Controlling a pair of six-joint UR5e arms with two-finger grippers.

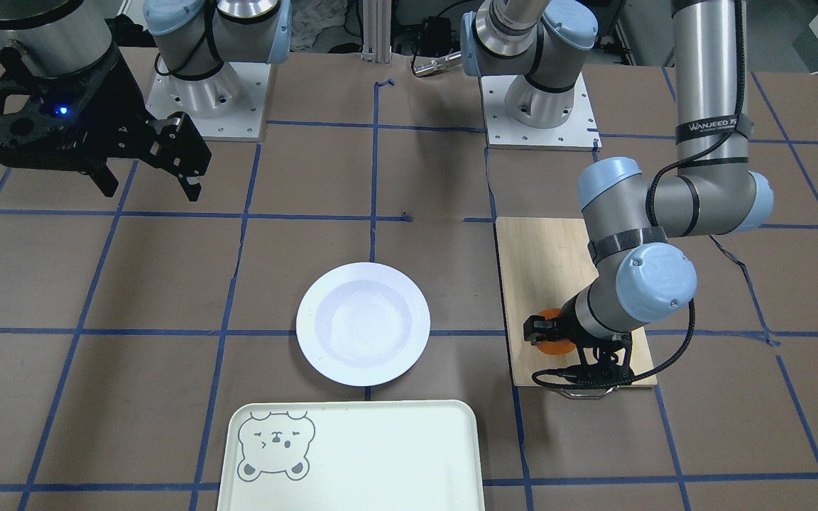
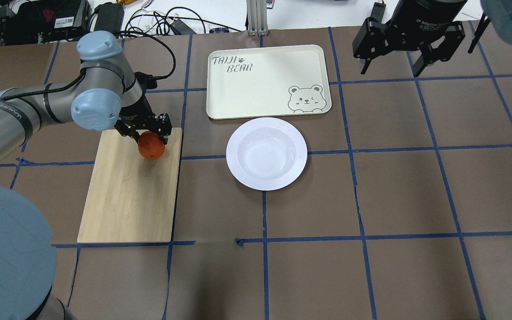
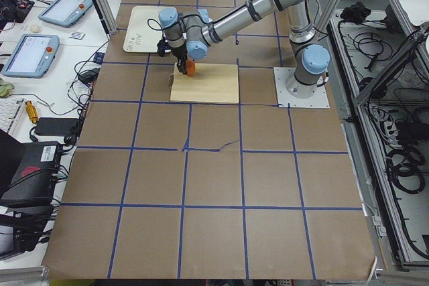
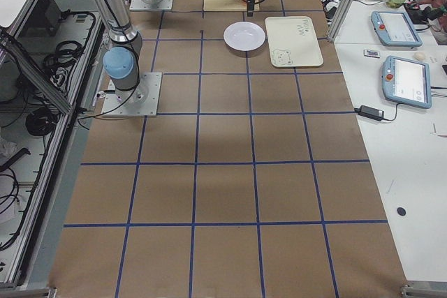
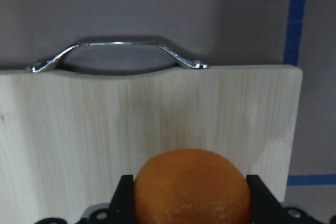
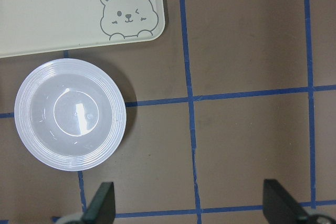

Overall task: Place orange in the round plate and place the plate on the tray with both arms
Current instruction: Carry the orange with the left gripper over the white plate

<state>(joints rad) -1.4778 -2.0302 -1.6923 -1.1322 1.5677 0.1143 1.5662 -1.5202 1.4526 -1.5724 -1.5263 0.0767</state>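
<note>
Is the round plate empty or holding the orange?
Empty: the round plate shows only bare white centre; the orange is in the left gripper over the cutting board.

**Table layout, seen from the robot's side**

The board (image 2: 127,195) lies on the left of the table (image 2: 407,178), its handle (image 5: 118,51) on the far edge. The orange (image 2: 151,146) is over the board's far right corner, between the fingers of the left gripper (image 2: 151,137). The plate (image 2: 298,153) sits mid-table, right of the board and apart from it. The tray (image 2: 260,89) lies just beyond the plate, on its far side. The right gripper (image 2: 389,71) hangs above the table, right of the tray.
</note>
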